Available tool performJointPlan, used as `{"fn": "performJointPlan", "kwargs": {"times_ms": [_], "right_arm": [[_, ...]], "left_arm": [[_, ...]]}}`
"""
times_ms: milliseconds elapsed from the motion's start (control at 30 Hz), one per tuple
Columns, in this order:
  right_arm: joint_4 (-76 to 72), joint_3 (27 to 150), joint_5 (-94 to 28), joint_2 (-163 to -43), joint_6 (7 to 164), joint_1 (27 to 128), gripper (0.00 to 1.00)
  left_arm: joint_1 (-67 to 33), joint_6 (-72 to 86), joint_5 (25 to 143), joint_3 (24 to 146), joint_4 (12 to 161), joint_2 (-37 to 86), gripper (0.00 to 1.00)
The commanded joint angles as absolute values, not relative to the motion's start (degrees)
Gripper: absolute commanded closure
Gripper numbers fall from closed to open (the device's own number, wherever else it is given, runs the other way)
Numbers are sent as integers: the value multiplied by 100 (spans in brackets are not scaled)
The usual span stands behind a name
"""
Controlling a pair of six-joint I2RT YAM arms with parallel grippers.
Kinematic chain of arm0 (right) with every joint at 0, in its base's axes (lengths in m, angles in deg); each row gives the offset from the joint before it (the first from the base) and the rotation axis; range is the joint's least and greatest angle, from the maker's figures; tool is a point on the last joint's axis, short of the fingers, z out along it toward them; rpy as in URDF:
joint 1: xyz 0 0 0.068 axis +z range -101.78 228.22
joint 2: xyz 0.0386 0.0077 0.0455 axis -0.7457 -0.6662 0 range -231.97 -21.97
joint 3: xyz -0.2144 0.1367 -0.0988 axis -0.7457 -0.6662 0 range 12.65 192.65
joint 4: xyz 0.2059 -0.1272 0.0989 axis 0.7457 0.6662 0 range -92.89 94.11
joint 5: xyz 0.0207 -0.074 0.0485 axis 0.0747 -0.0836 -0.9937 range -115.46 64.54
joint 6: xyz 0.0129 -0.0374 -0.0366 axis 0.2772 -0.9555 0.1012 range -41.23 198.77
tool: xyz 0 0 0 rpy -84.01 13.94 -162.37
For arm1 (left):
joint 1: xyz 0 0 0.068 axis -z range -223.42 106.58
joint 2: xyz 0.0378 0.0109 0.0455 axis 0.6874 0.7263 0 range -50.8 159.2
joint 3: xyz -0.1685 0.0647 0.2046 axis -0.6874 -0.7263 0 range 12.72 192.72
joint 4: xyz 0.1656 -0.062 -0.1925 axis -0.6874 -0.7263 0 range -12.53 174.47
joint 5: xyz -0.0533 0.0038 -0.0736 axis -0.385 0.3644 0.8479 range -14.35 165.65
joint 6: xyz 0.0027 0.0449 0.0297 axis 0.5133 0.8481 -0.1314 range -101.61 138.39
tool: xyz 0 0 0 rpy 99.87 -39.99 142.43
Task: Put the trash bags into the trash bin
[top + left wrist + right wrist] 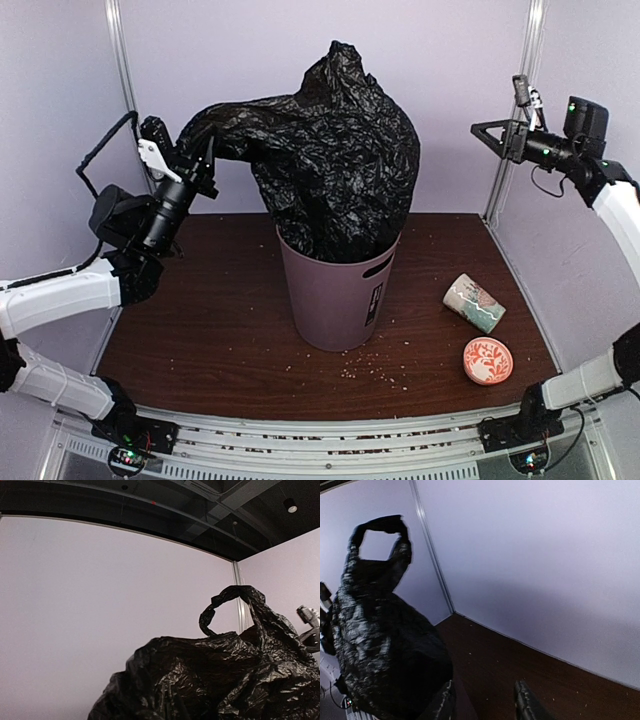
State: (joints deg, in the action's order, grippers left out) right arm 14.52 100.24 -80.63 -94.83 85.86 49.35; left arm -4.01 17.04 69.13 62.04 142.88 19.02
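Note:
A big crumpled black trash bag [330,150] bulges out of the top of the mauve-brown trash bin [340,295], which stands upright mid-table. One corner of the bag is pulled out to the left. My left gripper [200,165] is raised there and shut on that corner. In the left wrist view the bag [210,680] fills the lower frame and hides the fingers. My right gripper [492,131] is open and empty, held high at the right, apart from the bag. In the right wrist view its gripper [485,705] has the bag [380,645] off to the left.
A patterned cream cup [474,302] lies on its side right of the bin. A round red-patterned disc [487,360] lies in front of it. Crumbs are scattered on the dark wood table [200,340]. Walls close the back and sides.

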Motion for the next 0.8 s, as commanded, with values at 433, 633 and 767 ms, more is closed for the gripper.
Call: {"fn": "performJointPlan", "kwargs": {"times_ms": [433,633,767], "right_arm": [[3020,12232,-6214,-12177,7809,6682,67],[3456,11897,-6136,-11927,7090,7585,69],[3672,11797,-6095,-11785,6864,8041,70]], "left_arm": [[-440,1116,7808,6334,14100,1685,100],[-437,1124,7810,6327,14024,1610,100],[-434,1127,7813,6321,14004,1600,100]]}}
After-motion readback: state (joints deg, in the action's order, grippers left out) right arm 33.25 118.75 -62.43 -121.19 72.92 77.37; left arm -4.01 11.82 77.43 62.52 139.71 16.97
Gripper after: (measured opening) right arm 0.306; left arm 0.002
